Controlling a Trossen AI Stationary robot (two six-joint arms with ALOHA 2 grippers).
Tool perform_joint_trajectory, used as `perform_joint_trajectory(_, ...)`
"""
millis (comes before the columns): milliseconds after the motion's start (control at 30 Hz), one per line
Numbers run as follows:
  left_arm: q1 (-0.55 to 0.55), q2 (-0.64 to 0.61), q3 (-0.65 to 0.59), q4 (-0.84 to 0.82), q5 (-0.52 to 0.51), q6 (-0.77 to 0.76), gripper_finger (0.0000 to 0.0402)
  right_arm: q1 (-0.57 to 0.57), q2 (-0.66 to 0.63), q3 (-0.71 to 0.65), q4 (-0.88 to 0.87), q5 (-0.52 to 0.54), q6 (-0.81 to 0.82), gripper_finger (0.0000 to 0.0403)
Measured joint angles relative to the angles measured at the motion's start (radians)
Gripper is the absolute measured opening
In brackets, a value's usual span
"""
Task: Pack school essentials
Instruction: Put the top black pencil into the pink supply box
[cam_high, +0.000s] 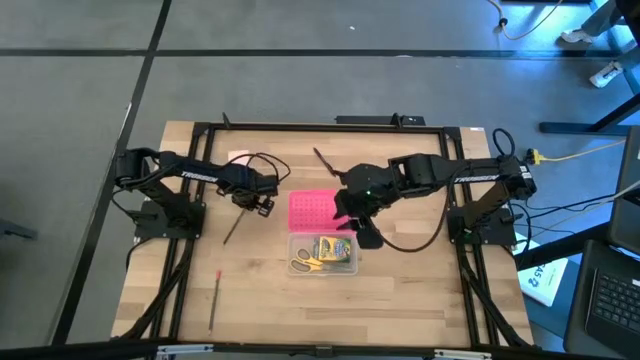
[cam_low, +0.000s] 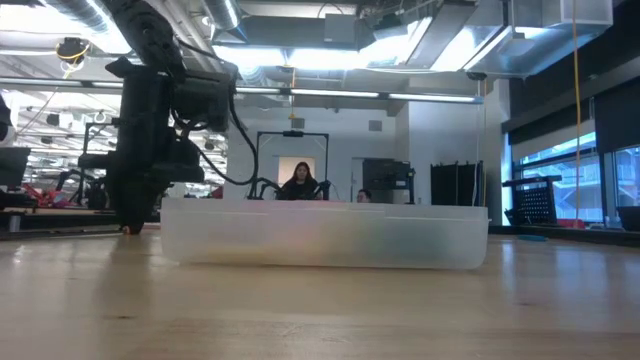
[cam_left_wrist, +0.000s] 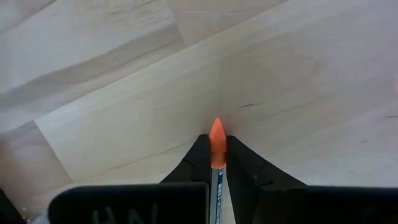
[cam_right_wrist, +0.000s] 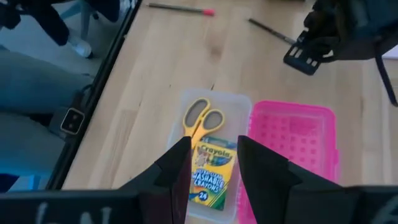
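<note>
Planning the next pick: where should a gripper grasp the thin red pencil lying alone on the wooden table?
Grip the thin red pencil at mid-shaft, coming straight down with fingers across it: it lies flat on the wooden table, clear on both sides.

Wooden table (cam_high: 400, 290): clear case (cam_high: 325, 255), pink lid (cam_high: 312, 210), red pencil (cam_high: 215, 297), dark pen (cam_high: 327, 163).
</note>
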Motion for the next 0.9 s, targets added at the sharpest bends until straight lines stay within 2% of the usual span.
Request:
perform_joint_trajectory(267,-0.050,0.002,0.019,-0.007,0.005,0.000,0.0015,0.028,0.000,0.000,-0.039,0.000,0.003,0.0133)
perform_joint_trajectory(400,-0.080,0.004,0.063,0.009,0.085,0.000,0.0014,0.039,0.000,0.000,-0.090,0.000,0.025,0.0133)
perform_joint_trajectory(600,-0.135,0.003,0.121,-0.002,0.055,-0.002,0.0014,0.056,-0.002,0.000,-0.179,0.000,0.105,0.0133)
perform_joint_trajectory(900,-0.223,0.002,0.220,-0.032,0.031,-0.003,0.0014,0.085,-0.010,0.000,-0.212,0.007,0.106,0.0133)
